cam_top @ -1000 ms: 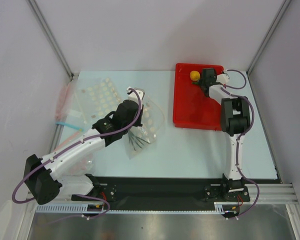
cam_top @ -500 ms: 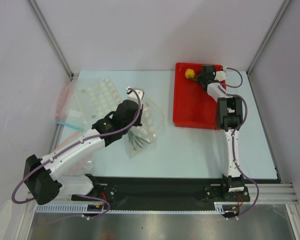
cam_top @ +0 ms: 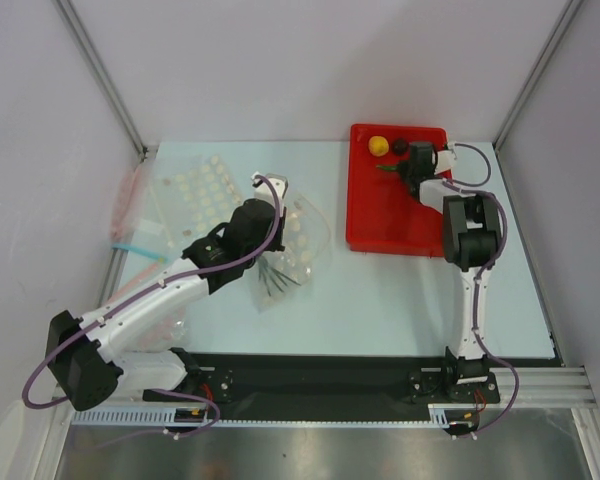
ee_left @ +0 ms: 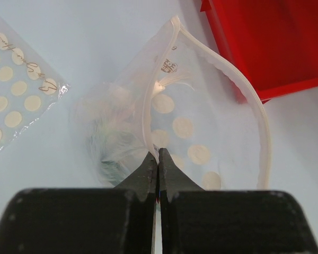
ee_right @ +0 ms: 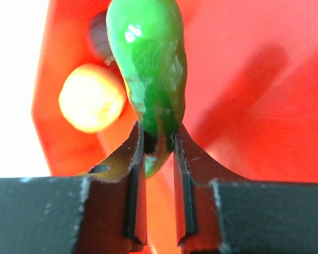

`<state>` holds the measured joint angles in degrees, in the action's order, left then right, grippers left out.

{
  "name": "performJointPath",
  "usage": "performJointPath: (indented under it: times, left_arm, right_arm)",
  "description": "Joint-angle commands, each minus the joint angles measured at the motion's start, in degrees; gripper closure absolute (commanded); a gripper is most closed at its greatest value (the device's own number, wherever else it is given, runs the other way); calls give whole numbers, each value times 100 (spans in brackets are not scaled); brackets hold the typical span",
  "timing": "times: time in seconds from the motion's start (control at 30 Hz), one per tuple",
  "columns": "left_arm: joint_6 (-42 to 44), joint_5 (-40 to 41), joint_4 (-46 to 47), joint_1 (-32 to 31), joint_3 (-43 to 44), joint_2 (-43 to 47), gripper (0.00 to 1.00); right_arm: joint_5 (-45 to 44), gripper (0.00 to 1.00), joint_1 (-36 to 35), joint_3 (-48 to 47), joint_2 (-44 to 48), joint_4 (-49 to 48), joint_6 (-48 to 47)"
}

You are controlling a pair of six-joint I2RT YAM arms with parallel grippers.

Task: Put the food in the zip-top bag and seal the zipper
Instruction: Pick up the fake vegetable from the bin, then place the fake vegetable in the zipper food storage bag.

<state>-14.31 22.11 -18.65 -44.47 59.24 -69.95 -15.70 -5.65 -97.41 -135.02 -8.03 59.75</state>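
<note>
Green chili [ee_right: 148, 79]: pinched at its lower end by the right gripper [ee_right: 159, 143], over the far end of the red tray [cam_top: 380, 215]. The zip-top bag [ee_left: 196, 132] lies left of the tray, its mouth edge nipped by the left gripper [ee_left: 157, 159]. Judged step: transfer. The next move calls for carrying the chili into the held mouth.

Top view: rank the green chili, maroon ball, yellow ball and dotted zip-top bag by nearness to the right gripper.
1. Green chili, held in the right gripper.
2. Maroon ball, red tray's far edge.
3. Yellow ball, just left of it.
4. Dotted zip-top bag, across the table, left.
</note>
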Motion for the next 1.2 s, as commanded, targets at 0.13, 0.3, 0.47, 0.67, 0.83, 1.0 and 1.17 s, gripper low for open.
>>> performJointPath:
  times: [0.13, 0.3, 0.47, 0.67, 0.83, 1.0, 1.17]
  left_arm:
    - [147, -251, 266, 52, 192, -9, 100]
    - [60, -347, -6, 87, 386, -10, 100]
    - [-107, -821, 28, 96, 307, 192, 100]
    - [-265, -1252, 134, 96, 105, 412, 100]
    - [-310, -1297, -33, 96, 228, 298, 100]
    - [-327, -1253, -77, 96, 184, 289, 100]
    - [-327, -1183, -94, 96, 193, 298, 100]
  right_arm:
    - [909, 100, -252, 1995, 2013, -2183, -1614]
    - [1157, 100, -795, 3401, 3268, -3185, -2133]
    - [499, 100, -1937, 4729, 4254, -3924, -3104]
    - [-871, 100, -3834, 5914, 5291, -4872, -5337]
    - [-2538, 100, -4857, 6295, 5443, -5963, -6807]
    - [-3754, 100, -5051, 6523, 5284, -7252, -7793]
    - [-3985, 100, -5165, 7068, 5652, -7924, -8294]
